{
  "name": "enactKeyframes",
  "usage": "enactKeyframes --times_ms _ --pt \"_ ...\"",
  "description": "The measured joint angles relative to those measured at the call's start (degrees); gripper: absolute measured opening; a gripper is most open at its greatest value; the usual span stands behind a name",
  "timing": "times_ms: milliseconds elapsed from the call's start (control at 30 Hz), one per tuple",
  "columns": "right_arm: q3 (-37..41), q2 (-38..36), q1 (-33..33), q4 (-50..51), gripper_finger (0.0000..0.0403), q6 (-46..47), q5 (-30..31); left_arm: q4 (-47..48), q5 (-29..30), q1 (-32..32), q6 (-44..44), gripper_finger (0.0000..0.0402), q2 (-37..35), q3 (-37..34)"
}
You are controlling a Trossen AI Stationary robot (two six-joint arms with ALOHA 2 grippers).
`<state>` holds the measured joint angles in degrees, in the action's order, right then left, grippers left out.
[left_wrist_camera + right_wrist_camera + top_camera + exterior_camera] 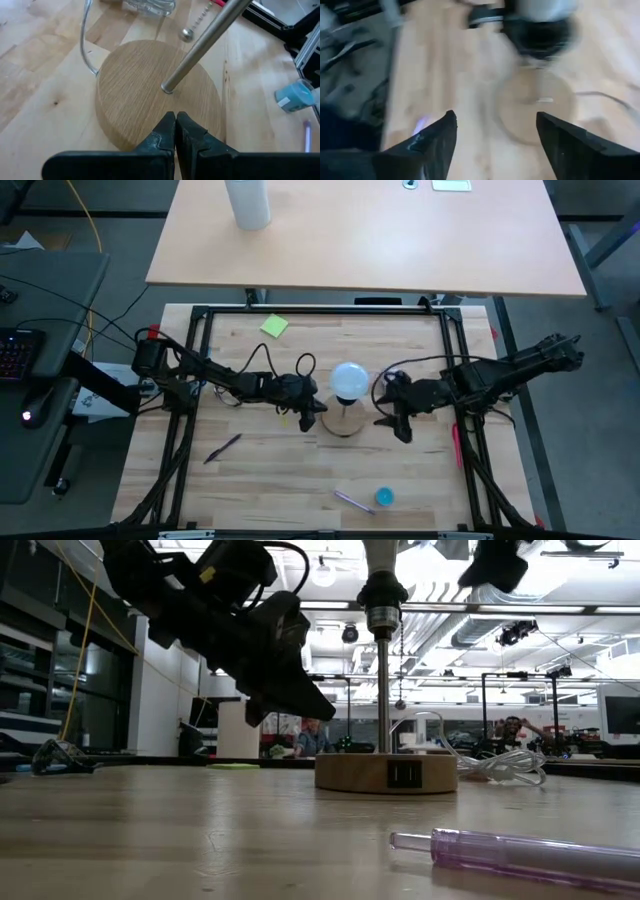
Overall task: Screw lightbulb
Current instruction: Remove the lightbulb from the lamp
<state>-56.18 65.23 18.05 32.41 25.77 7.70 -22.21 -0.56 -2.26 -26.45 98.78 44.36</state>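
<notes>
While the lightbulb [350,379] sits atop the lamp stand [343,423], the right gripper [398,423] hangs open and empty beside it; the left gripper [311,418], pressed shut, holds nothing.

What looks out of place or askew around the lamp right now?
Nothing looks damaged or spilled. The white frosted lightbulb sits atop the metal rod of the round wooden lamp base, which stands upright. The shut left gripper rests at the base's edge; the open right gripper holds nothing. A purple pen lies loose on the table.

high: overhead | low: table-level | wrists: close (all share wooden base [343,425])
</notes>
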Motion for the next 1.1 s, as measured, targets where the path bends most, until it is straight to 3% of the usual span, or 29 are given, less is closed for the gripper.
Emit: enactKeyframes --times_ms 267,333,667,833,1100 --pt "0.68 0.00 3.28 -1.62 0.0273 7.82 28.07 -4.95 -0.46 0.04 4.22 0.0000 1.56 -0.02" --pt "1.85 -0.02 3.76 -5.20 0.0273 8.50 32.01 -7.21 -0.48 -0.04 3.07 0.0000 2.67 0.00" --pt "13.42 0.11 4.11 -38.18 0.0273 -1.50 32.86 -7.70 5.04 -0.04 2.59 0.0000 6.10 0.11" --pt "13.95 1.47 4.28 -38.47 0.0273 -6.76 35.89 -7.59 6.33 -0.02 0.67 0.0000 8.14 0.15" --pt "13.94 8.22 6.29 -44.87 0.0273 -7.85 39.11 -8.19 6.50 0.04 0.83 0.0000 10.04 1.28"
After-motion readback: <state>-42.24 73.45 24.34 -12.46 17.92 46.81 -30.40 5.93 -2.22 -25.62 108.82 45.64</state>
